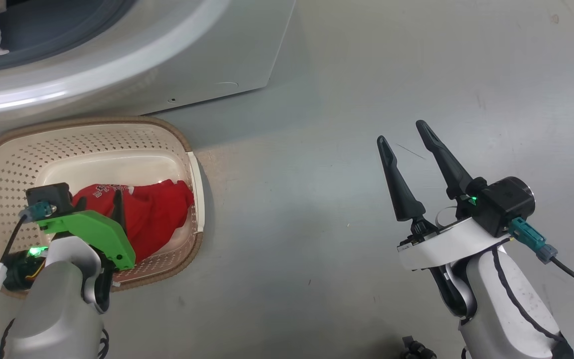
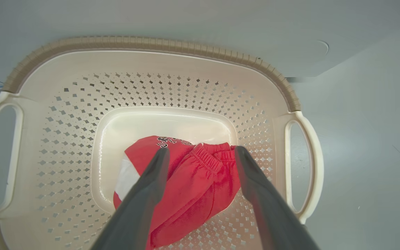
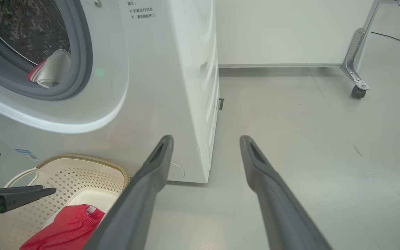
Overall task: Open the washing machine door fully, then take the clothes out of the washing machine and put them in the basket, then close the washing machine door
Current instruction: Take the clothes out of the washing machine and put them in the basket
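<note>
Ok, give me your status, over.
Left tool open over the red clothes lying in the basket. Right tool open, empty, over the floor. One more piece hangs at the washing machine opening. Nothing in the way.

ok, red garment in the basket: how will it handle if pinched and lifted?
Likely floppy: the red garment lies crumpled, with folds and a gathered elastic waistband, so it should drape and dangle from a single pinch. Probably light for its bulk, since it looks like thin cloth. The soft weave should not be slippery, but a hanging end might catch on the basket rim.
</note>
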{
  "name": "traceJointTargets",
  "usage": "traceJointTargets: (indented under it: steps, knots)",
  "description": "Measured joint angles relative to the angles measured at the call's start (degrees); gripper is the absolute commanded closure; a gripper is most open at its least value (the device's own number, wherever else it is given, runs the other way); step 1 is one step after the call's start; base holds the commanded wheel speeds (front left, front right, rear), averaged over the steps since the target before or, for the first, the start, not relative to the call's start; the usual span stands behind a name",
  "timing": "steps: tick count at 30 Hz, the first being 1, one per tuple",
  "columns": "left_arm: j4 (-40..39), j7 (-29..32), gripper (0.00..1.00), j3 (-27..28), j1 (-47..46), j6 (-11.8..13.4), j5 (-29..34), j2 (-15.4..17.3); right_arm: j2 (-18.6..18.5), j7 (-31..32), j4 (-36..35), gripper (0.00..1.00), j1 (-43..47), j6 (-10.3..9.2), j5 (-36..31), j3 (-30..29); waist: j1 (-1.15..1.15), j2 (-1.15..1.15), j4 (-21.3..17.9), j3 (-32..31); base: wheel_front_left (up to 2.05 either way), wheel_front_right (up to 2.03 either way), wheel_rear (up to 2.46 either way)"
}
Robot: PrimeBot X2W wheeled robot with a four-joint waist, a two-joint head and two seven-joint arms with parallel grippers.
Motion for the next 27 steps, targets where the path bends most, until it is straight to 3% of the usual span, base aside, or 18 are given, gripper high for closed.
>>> traceJointTargets:
  steps: [18, 27]
  knots:
    - [1.3, -13.8, 0.00, -0.4, -0.3, -1.6, 1.1, -1.0, 0.0, 0.0, 2.4, 0.00, 0.1, 0.00, 0.3, -2.2, 0.00, 0.00, 1.4, -4.2, 0.00, 0.00, 0.00]
    - [-2.0, -14.9, 0.00, -0.9, 0.4, -2.1, 1.5, -2.2, 0.0, 0.0, 3.7, 0.00, 1.3, 0.00, 0.1, -4.1, 0.00, 0.00, 3.4, -8.1, 0.00, 0.00, 0.00]
